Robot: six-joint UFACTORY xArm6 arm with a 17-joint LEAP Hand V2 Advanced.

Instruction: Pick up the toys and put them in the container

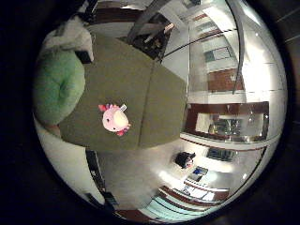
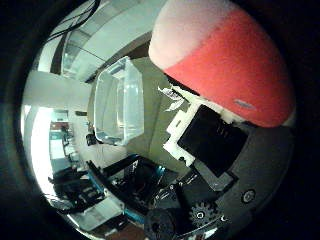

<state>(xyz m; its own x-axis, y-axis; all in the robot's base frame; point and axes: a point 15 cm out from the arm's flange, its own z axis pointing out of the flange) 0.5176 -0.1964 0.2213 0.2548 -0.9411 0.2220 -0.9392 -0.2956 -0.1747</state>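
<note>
A large red and pink plush toy (image 2: 225, 65) fills much of the right thumb side palm view, close against the palm and high above the table. My hand (image 2: 205, 140) shows as black and white finger parts curled in beside it. A clear plastic container (image 2: 125, 100) stands on the olive table below. The right little finger side palm view shows a small pink toy (image 1: 114, 118) lying near the middle of the table (image 1: 155, 94) and big green plush held in my hand above it.
A pale part of my hand shows beside the green plush. The table's edges drop to a light floor (image 1: 141, 173). Wooden counters and shelves (image 1: 230, 122) stand around the room.
</note>
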